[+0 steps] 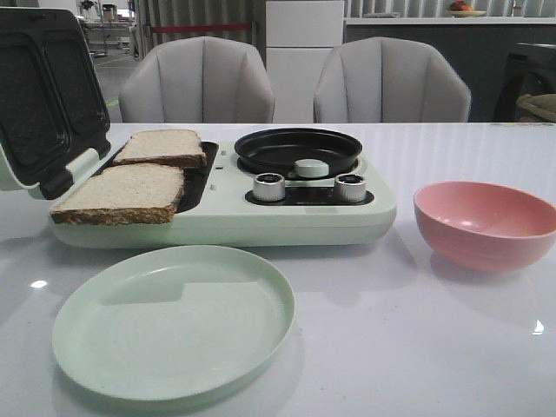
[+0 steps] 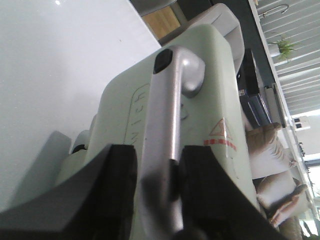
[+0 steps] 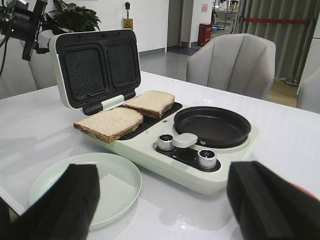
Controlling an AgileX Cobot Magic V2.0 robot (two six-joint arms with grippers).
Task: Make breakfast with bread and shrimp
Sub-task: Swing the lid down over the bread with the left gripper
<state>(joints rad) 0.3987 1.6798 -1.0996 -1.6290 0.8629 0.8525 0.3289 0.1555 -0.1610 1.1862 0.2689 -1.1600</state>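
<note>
Two slices of bread meet us in the front view: the nearer slice (image 1: pixel 122 193) lies tilted over the front edge of the open sandwich press, its crust overhanging, and the farther slice (image 1: pixel 162 147) rests behind it on the dark grill plate. They belong to a pale-green breakfast maker (image 1: pixel 287 217) standing on the white worktop (image 1: pixel 417 347), its lid (image 1: pixel 48 91) raised at the left. Beside the bread sits a round black pan (image 1: pixel 298 149) with a pale-green knob (image 1: pixel 308 168) and two silver dials (image 1: pixel 269 186) in front of it. A pale-green plate (image 1: pixel 174 321) lies just before the appliance, and a pink bowl (image 1: pixel 485 224) stands to the right, apart from it. We see no shrimp here, and neither arm shows in this view.

In the left wrist view we look along the lid's outer shell (image 2: pixel 215 100). A silver handle bar (image 2: pixel 162 140) runs between the two black fingers (image 2: pixel 115 185), and the left gripper (image 2: pixel 159 175) has its jaws clenched around that bar.

In the right wrist view the right gripper (image 3: pixel 162 200) hangs above the worktop's near edge with its jaws released wide, the black pads (image 3: pixel 65 200) well apart and nothing between them. Beyond them we see the plate (image 3: pixel 100 185), the appliance (image 3: pixel 200 170) with both slices, one (image 3: pixel 111 123) overhanging and the other (image 3: pixel 150 102) behind it, the pan (image 3: pixel 212 126), and the left arm (image 3: pixel 20 22) at the top of the raised lid (image 3: pixel 95 65).
</note>
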